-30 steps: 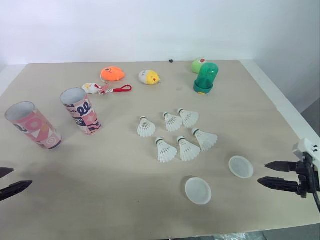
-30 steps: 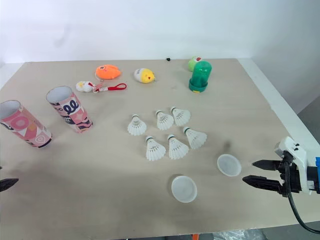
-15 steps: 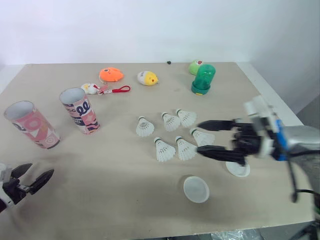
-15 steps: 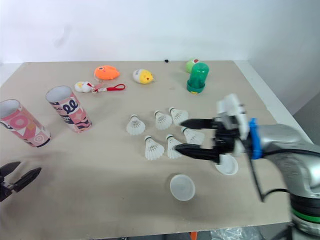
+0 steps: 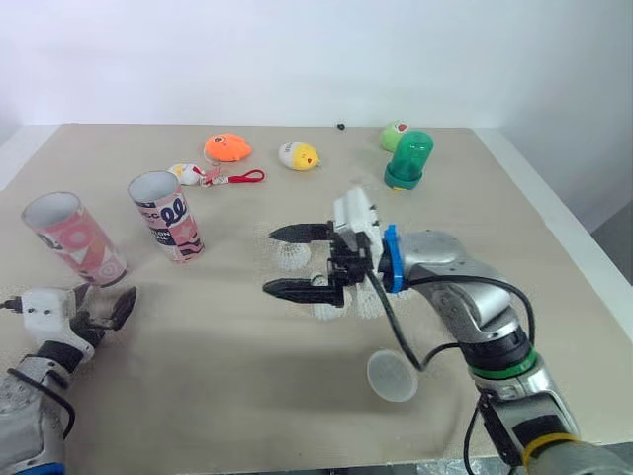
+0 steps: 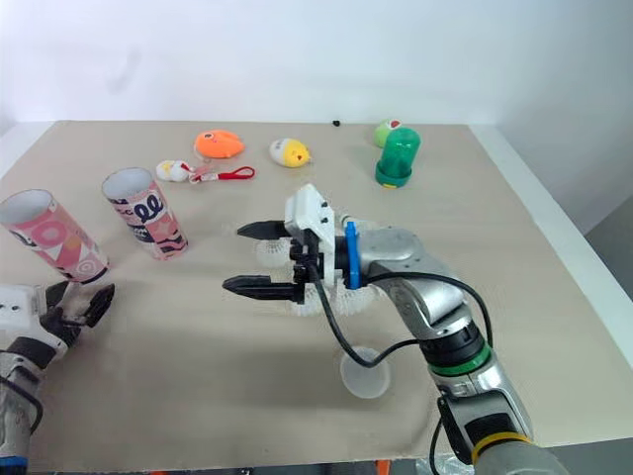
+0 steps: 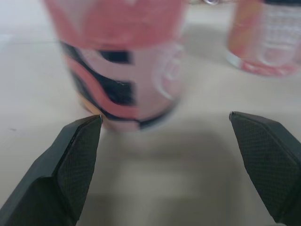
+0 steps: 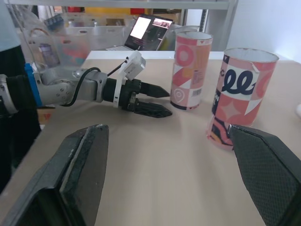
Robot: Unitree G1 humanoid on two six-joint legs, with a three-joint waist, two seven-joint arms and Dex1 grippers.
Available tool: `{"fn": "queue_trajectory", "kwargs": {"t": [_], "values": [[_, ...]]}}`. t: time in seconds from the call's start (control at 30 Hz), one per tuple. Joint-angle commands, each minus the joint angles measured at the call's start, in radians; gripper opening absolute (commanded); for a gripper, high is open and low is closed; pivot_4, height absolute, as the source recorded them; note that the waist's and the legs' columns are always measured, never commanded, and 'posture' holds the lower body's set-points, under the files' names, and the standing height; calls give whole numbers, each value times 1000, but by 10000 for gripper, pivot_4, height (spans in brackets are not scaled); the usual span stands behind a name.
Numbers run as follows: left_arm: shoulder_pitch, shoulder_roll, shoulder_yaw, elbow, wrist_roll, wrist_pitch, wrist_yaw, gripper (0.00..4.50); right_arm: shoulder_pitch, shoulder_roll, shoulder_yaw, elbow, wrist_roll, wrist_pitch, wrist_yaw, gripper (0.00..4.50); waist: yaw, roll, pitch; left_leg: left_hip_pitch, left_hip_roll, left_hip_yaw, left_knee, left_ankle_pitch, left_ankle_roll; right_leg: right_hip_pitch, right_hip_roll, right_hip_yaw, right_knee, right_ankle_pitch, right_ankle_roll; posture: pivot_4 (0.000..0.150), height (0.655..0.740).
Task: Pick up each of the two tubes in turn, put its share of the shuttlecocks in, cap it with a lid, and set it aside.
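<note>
The right gripper has swung left across the shuttlecocks, with its jaws wide open and empty. The left gripper has crept up to the left tube (jaws open too, probably not touching yet). Grabbing that tube looks like the next job.

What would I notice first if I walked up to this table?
The right gripper, wide open, hangs over the middle of the table, above the white shuttlecocks. On the left stand two pink tubes, and the left gripper sits open beside the outer one.
</note>
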Motion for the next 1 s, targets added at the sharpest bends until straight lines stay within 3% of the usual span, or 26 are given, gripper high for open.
{"fn": "queue_trajectory", "kwargs": {"t": [0.03, 0.63, 1.0], "values": [[-45, 19, -13, 72, 45, -50, 63, 45000, -37, 34, -9, 23, -33, -43, -17, 43509, 0, 0, 0, 0, 0, 0, 0, 0, 0, 0, 0, 0, 0, 0, 0, 1500, 7400], [-384, 124, -89, 588, 64, -196, 34, 45000, -33, 96, -38, 71, -78, -57, -76, 43509, 5, 3, -1, 2, 7, -1, -1, 2, 1, 0, 9, -2, 1, 5, -7, 1500, 7400], [-490, 136, -123, 767, 83, -296, 28, 45000, -17, 91, -38, 52, -74, -46, -84, 43509, 5, 4, -1, 2, 8, -1, -1, 3, 1, 0, 11, -2, 1, 5, -8, 1500, 7400]]}}
